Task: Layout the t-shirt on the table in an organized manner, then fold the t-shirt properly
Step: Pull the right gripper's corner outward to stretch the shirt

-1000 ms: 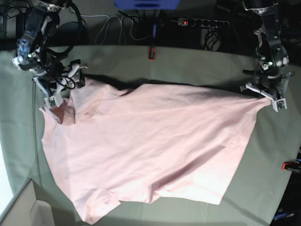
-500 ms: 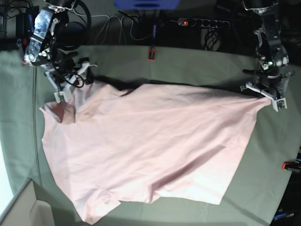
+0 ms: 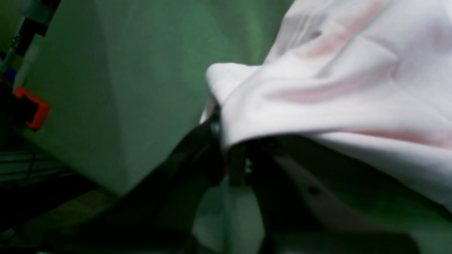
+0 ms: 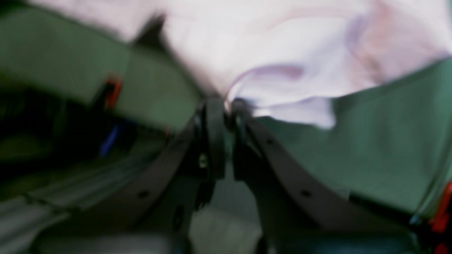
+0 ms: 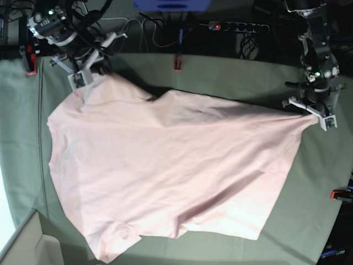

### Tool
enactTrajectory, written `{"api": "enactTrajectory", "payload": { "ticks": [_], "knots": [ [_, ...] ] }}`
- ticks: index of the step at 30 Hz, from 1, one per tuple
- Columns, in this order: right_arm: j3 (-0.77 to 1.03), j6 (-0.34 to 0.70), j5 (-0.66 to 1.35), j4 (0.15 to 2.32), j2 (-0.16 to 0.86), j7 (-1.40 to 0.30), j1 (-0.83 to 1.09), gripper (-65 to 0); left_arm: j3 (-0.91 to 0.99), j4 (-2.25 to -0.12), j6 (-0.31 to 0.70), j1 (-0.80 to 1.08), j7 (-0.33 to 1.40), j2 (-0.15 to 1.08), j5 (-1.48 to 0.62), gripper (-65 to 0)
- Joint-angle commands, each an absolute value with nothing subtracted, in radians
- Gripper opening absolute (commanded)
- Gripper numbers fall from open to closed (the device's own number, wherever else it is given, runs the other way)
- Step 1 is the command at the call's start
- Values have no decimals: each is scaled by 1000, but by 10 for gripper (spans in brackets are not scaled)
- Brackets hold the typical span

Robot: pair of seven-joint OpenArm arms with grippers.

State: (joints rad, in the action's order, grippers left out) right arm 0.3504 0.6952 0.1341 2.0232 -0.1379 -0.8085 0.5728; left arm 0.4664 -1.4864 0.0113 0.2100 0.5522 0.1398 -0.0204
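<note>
On the table (image 5: 220, 72) the t-shirt (image 5: 165, 171) stretches crosswise — both claws, left claw (image 5: 319, 116) and right claw (image 5: 83, 80), clamped on corners.

- Beyond the far edge, a dark floor strewn with cables (image 5: 144, 34).
- A black power strip (image 5: 238, 26) lies there (one red light glowing).
- A blue object (image 5: 171, 4) sits at the top, cut off.
- A pale cardboard box (image 5: 25, 245) occupies the near left corner.

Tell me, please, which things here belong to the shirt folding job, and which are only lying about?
Belong to the job:
t-shirt
table
left gripper, shut on a shirt corner
right gripper, shut on the shirt

Lying about:
power strip
red clamp
cardboard box
</note>
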Motion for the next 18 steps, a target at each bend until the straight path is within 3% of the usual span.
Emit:
{"api": "enactTrajectory", "payload": {
  "ticks": [1, 11, 18],
  "knots": [
    [366, 698, 133, 2043, -116, -789, 598, -650, 475, -1523, 5, 203, 532, 160, -15, -649],
    [532, 698, 133, 2046, -113, -789, 657, -650, 467, -1632, 5, 213, 533, 153, -13, -649],
    [447, 698, 131, 2045, -25, -789, 763, -650, 466, -1615, 5, 231, 533, 143, -15, -649]
  ]
}}
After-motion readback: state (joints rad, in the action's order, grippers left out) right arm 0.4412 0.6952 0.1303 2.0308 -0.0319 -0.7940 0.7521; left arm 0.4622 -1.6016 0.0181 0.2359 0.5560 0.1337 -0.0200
